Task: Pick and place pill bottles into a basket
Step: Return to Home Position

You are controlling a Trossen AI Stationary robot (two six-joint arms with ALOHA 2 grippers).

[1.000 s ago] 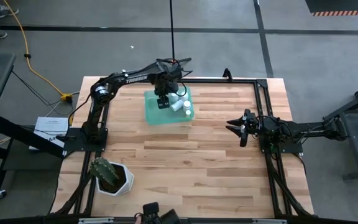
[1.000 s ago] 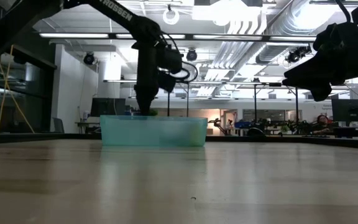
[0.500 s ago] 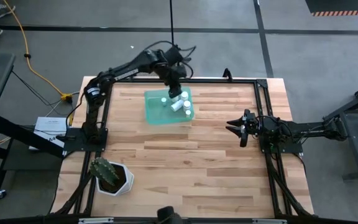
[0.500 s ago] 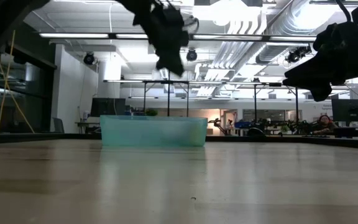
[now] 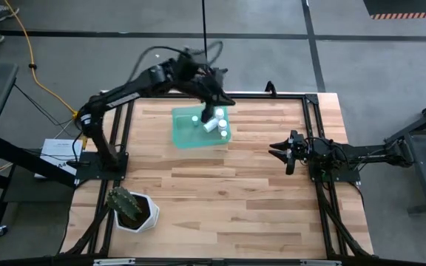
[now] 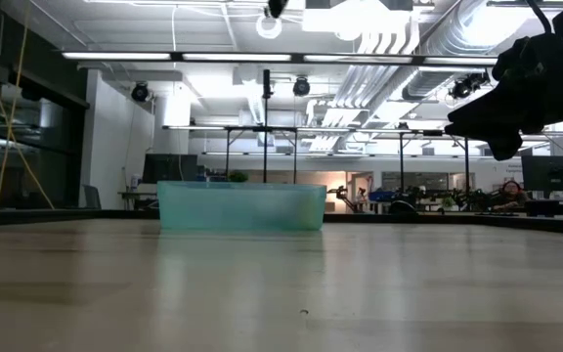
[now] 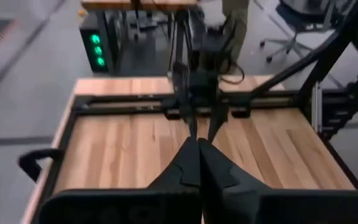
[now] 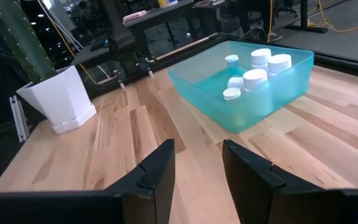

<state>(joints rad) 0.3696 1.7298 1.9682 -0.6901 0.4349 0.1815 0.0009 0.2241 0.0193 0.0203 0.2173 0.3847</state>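
Note:
The teal basket (image 5: 200, 137) stands on the table's far middle; it also shows in the low view (image 6: 242, 205) and the right wrist view (image 8: 272, 93). Several white pill bottles (image 5: 211, 124) (image 8: 254, 78) rest on its floor. My left gripper (image 5: 226, 98) (image 7: 198, 142) is high above the basket's far right corner, its fingers shut together and empty. My right gripper (image 5: 283, 154) (image 8: 197, 162) is open and empty, above the table to the right of the basket.
A white hexagonal pot with a cactus (image 5: 132, 209) (image 8: 58, 102) stands at the near left corner. A black frame (image 5: 313, 103) runs along the table's edges. Bare wood (image 5: 220, 192) lies between the basket and the near edge.
My left gripper has risen out of the basket, going up and toward the table's far right, and has left the low view at its top. A white bottle now shows in the basket's left part, where the gripper stood. My right arm has kept still.

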